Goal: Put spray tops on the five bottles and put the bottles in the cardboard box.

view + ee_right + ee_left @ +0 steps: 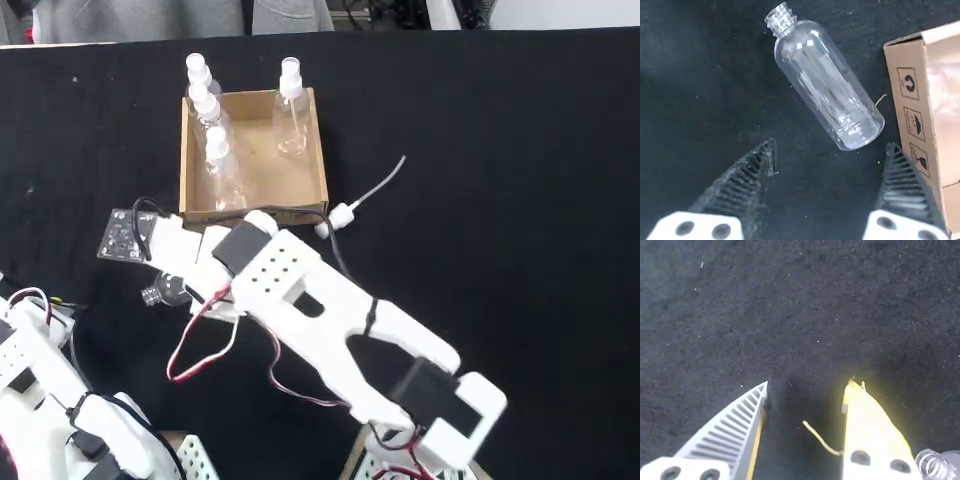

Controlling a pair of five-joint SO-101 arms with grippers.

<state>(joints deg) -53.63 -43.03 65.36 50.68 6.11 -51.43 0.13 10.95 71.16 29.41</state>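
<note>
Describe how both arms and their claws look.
The right arm and left arm are white plastic with black motor blocks and red, white and black wires. The right claw has black ribbed fingers; the left claw has one white ribbed, one yellowish.

1. A black cloth (pixel 500 150) is covering the table from edge to edge in the high view.
2. Pale lint specks (pixel 701 264) are dotting that cloth in the left wrist view.
3. Grey fabric (pixel 120 18) is hanging beyond the far edge.
4. A white wall (pixel 565 12) is showing at the far right, beside dark clutter (pixel 400 12).
</note>
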